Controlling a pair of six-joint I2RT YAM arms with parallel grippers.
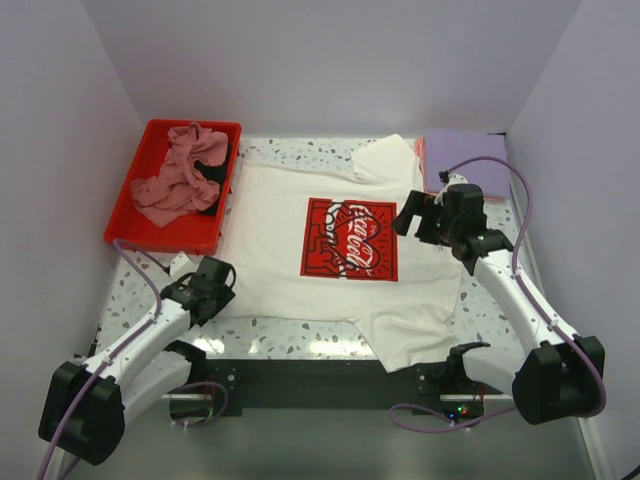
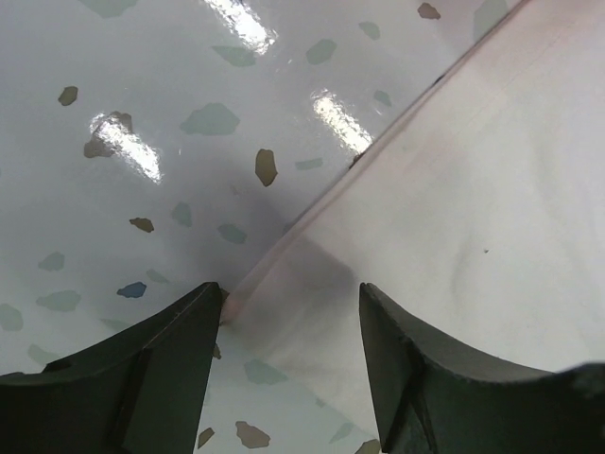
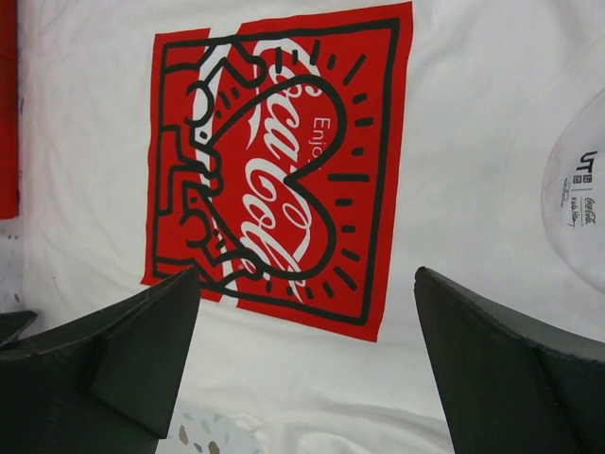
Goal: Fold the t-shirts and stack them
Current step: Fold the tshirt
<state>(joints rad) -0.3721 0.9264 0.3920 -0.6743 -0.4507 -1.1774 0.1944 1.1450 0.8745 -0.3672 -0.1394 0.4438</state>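
T-shirt (image 1: pixel 270 230) in white, with a red square Coca-Cola print (image 1: pixel 350 238) at its middle, lies spread flat and print up on the speckled table (image 1: pixel 300 335). Its long axis runs left to right across the table. The hem is at the left, just beside the red tray (image 1: pixel 160 238), and the collar end points right, below the right gripper (image 1: pixel 425 218). One sleeve (image 1: pixel 385 158) points toward the far wall. The other sleeve (image 1: pixel 410 345) points toward the arms and reaches the table's near edge. In the right wrist view the neck label (image 3: pixel 579 189) sits at the picture's right side, past the print.

The left gripper (image 1: pixel 205 285) is low at the near-left corner of the hem. In its wrist view its fingers (image 2: pixel 161 369) stand apart and straddle that hem corner (image 2: pixel 284 274), with a clear gap and nothing pinched. The right gripper hovers above the shirt with its fingers spread wide and holding nothing.

A crumpled dusty-pink tee (image 1: pixel 175 185) fills the tray, with a black tee (image 1: pixel 213 157) showing beneath it. At the far right corner lies a folded lavender tee (image 1: pixel 468 152), with a salmon-pink edge (image 1: pixel 421 158) along its left side.
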